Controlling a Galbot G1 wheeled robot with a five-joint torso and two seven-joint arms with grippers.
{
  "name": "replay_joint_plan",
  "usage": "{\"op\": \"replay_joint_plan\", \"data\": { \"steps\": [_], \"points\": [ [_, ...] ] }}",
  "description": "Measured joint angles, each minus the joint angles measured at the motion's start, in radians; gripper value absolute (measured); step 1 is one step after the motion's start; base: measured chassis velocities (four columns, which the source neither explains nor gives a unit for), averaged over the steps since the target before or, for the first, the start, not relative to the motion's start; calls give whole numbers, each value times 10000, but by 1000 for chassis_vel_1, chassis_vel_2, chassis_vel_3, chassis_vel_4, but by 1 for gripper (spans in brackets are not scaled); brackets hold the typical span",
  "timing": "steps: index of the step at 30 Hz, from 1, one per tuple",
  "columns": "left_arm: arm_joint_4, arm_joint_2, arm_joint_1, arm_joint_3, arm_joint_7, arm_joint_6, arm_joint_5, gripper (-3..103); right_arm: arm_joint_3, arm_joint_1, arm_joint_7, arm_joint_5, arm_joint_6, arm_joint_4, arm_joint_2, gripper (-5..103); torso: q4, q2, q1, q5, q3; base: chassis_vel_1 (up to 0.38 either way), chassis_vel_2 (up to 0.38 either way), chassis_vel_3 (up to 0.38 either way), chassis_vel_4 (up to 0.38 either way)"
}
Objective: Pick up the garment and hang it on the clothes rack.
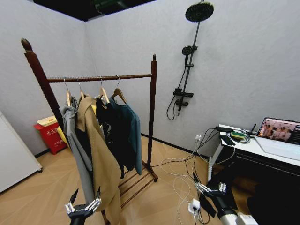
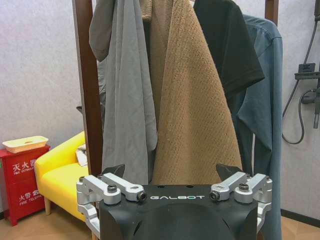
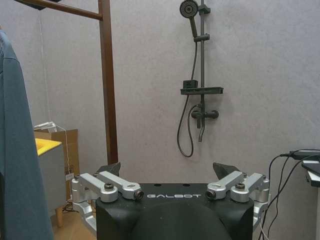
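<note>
We find the left gripper (image 1: 84, 200) low and near, jaws spread wide, holding nothing; the right gripper (image 1: 208, 187) likewise open and empty at lower right. Beyond lies a wood-pattern floor (image 1: 42, 187) and grey walls. The garment (image 1: 131, 133) hangs on the clothes rack (image 1: 152, 112), far and right of the left gripper, beside the black shirt.

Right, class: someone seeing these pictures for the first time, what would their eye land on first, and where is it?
First, the clothes rack in the middle of the room, crowded with hanging clothes: a grey jacket, a long tan coat and the garment at its right end. Next, the black shower stand on the wall behind. Low in front, the left tool and right tool hang open, holding nothing.
</note>
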Motion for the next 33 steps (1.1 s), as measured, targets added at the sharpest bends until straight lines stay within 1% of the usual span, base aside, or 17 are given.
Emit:
{"op": "replay_joint_plan", "data": {
  "steps": [7,15,17,19,20,21,22,25,33],
  "points": [
    [0,0,0,0,-1,0,0,100,-1,2,0,0,0,0,0,100,0,-6,2,0,-1,29,-89,-26,112],
    [1,-1,1,3,4,0,0,100,0,-1,1,0,0,-1,0,100,-2,-14,-22,3,-16,105,-227,-94,253],
    [0,-1,2,0,-1,0,0,100,0,-2,0,0,0,0,-1,100,4,-17,-25,-1,-18,112,-81,-93,124],
    [1,-1,2,-2,-5,0,0,100,0,-2,0,0,0,0,0,100,3,-20,-24,-2,-18,35,15,-116,44],
    [1,0,1,0,0,0,0,100,0,-3,1,0,0,0,0,100,-5,-17,-23,0,-16,-14,36,-116,-47],
    [0,0,1,1,2,0,0,100,0,-3,0,0,-1,-1,0,100,-3,-13,-23,4,-14,0,0,0,0],
    [0,-1,1,1,1,0,0,100,0,0,0,0,-1,-1,0,100,2,-9,-18,-1,-10,-47,-34,9,-55],
    [1,0,0,0,-1,0,0,100,-1,3,0,0,0,-1,-1,100,5,-6,-11,0,-7,-54,-2,17,-60],
    [1,0,0,0,-1,0,1,100,0,1,0,0,0,-1,0,100,3,-1,-17,0,-9,-59,-32,-25,-59]
  ]
}}
